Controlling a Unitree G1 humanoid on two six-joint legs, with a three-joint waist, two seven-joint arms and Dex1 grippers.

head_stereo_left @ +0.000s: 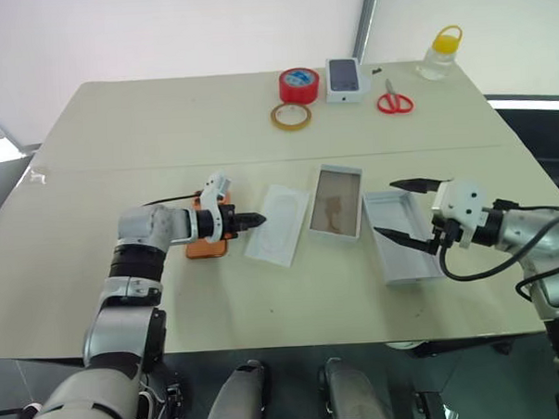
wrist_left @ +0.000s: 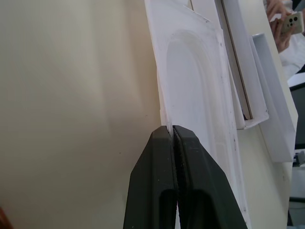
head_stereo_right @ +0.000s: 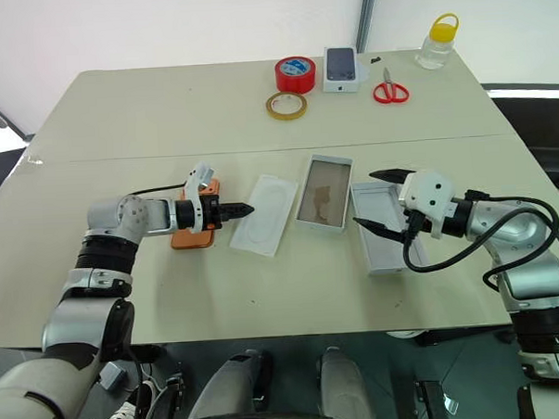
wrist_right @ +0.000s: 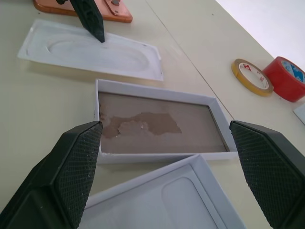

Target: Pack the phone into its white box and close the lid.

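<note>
- The left gripper has its two black fingers pressed together at the near edge of the flat white insert sheet; in the left wrist view the tips sit right at the sheet's rim, and whether a sliver of card is actually pinched cannot be told.
- The phone lies on the table under the left wrist, just left of the insert and largely hidden by the arm.
- The white box, brown-floored, lies just right of the insert; the lid lies beyond it, under the right gripper, whose fingers are spread wide and hold nothing.
- Judgement: the step in hand looks like clearing or placing the insert. A thin sheet bends easily, so a firm bite on the rim and a low, level carry would suit.
- The left arm should avoid dragging across the phone.
</note>
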